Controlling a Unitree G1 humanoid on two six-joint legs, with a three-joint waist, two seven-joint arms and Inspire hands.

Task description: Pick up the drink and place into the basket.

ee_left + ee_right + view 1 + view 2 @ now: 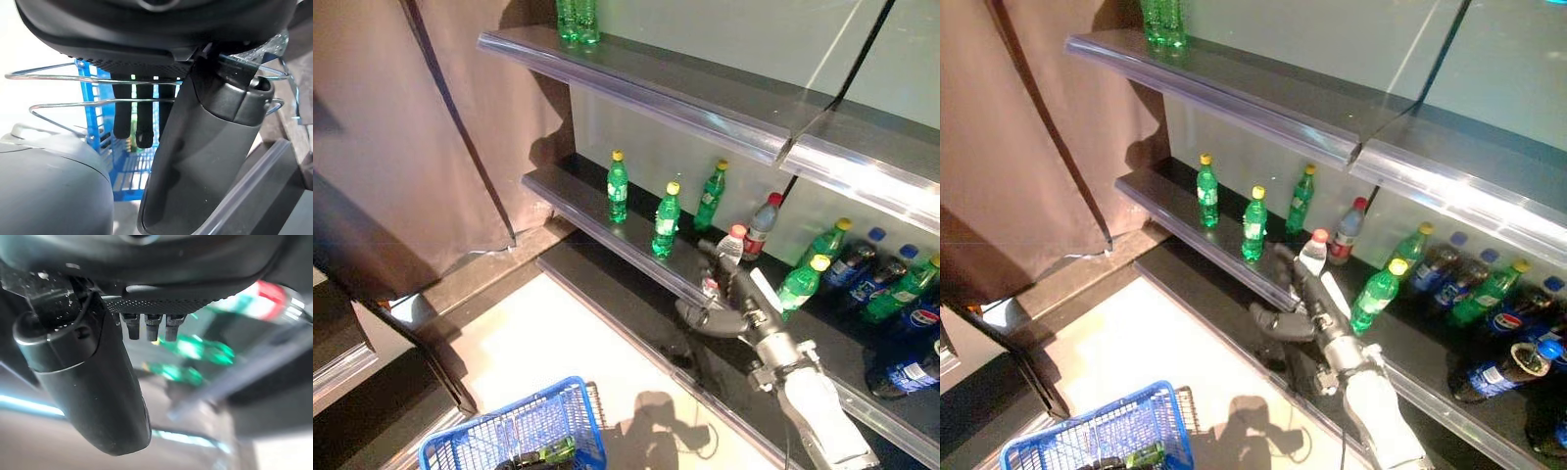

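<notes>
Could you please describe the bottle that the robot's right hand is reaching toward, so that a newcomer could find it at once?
Start at the dark middle shelf with the row of drinks. Follow it to the robot's open right hand, where a clear plastic bottle with a pale red cap stands just beyond the fingers. Unlike the green bottles with yellow caps to its left, it is colourless, and its cap is paler than the red-capped bottle behind it.

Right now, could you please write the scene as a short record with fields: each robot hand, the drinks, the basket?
right robot hand: fingers straight, reaching among the bottles on the lower shelf, nothing grasped
nearest drink: clear bottle with red cap, upright, just past the fingers
other drinks: green bottles with yellow caps upright along the shelf; dark cola bottles further right
left robot hand: fingers curled round the basket's wire handle
basket: blue, low on the robot's left
drink in basket: a green bottle
</notes>
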